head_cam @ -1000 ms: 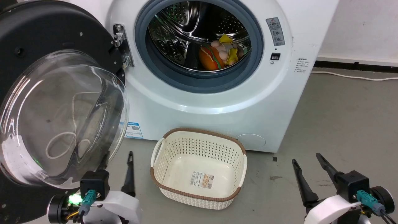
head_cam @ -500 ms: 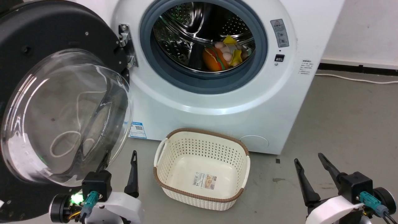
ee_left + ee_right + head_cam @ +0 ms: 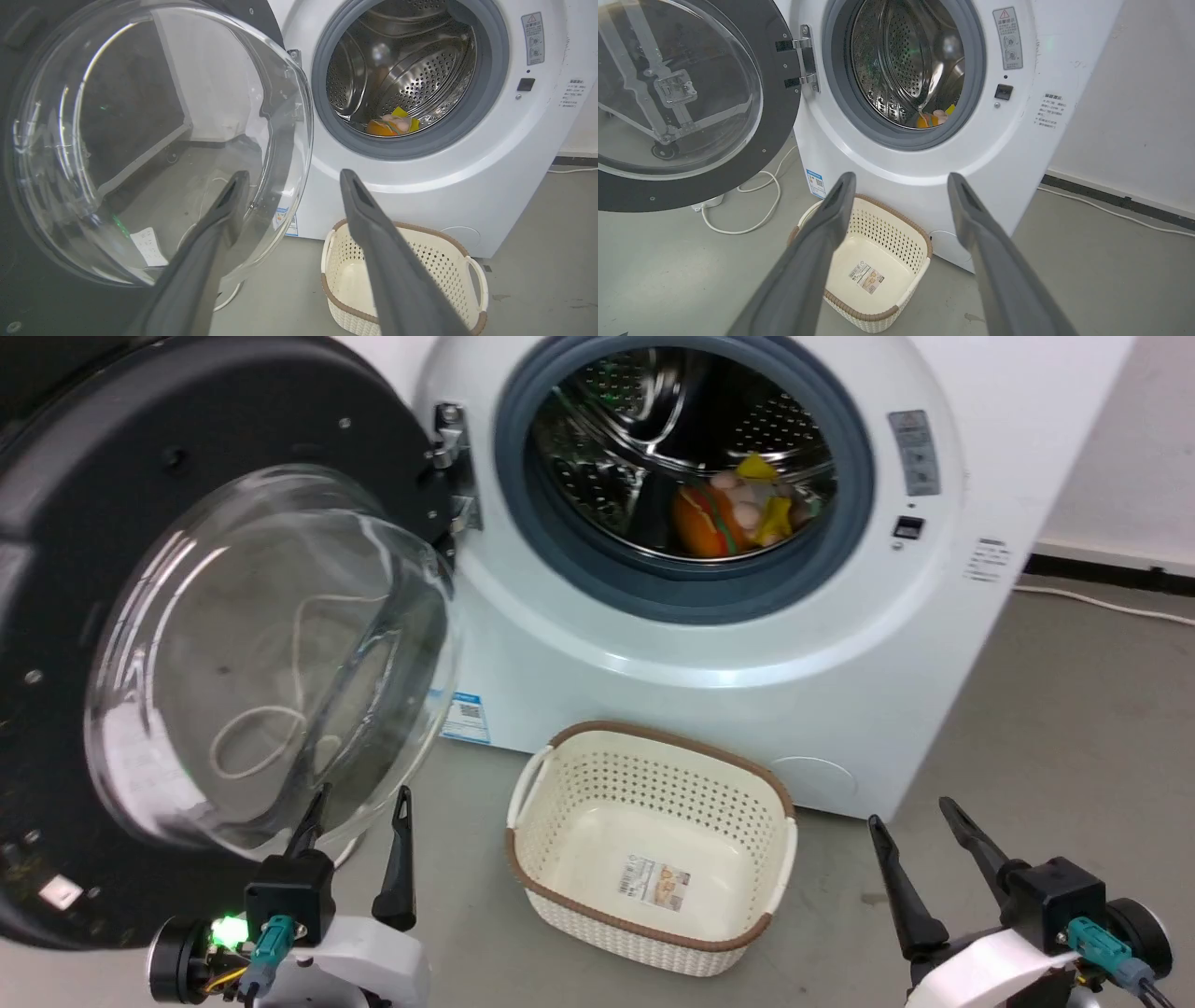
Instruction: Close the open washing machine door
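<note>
The washing machine door (image 3: 233,411) stands swung wide open on its left hinge, black rim around a bulging clear glass bowl (image 3: 271,653). The white washing machine (image 3: 709,709) shows its steel drum through the round opening. My left gripper (image 3: 362,798) is open and empty, low under the bowl's lower edge; I cannot tell whether its left finger touches the glass. In the left wrist view the gripper (image 3: 294,175) spans the bowl's right edge (image 3: 299,140). My right gripper (image 3: 910,817) is open and empty at the lower right, apart from the machine (image 3: 1017,154) and pointing at it (image 3: 901,178).
A cream perforated basket (image 3: 653,733) with a brown rim sits empty on the floor before the machine, between my arms. Colourful toys (image 3: 719,518) lie in the drum. A white cable (image 3: 752,219) loops on the floor under the door; another (image 3: 1102,602) runs along the right wall.
The head camera has turned, so the door, machine and basket sit further right in the picture. Both grippers keep their places, open.
</note>
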